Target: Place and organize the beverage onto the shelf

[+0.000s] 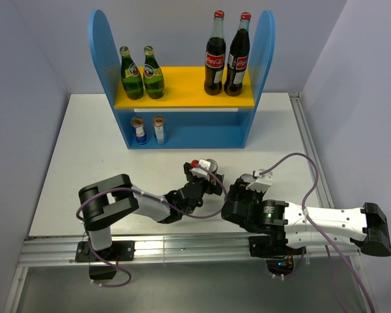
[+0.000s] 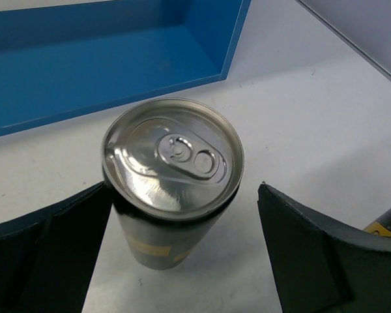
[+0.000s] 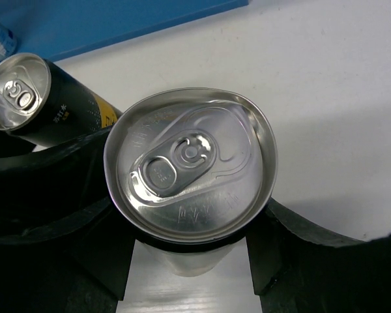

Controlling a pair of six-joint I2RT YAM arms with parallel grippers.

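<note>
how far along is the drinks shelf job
Done: two green bottles stand on the yellow board, and two silver-blue cans on the lower level. In hand: the left end effector is open around a dark can on the table; the right end effector looks clamped on a second can. Left: both cans go on the shelf.

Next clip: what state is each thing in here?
Green bottles: upright on the shelf, upper yellow board.
Cola bottles: upright, capped, same board.
Silver-blue cans: upright, lower level.
Dark can: upright, unopened, standing inside the left claw.
Left claw: open.
Second can: unopened, gripped.
Right claw: shut on second can.
</note>
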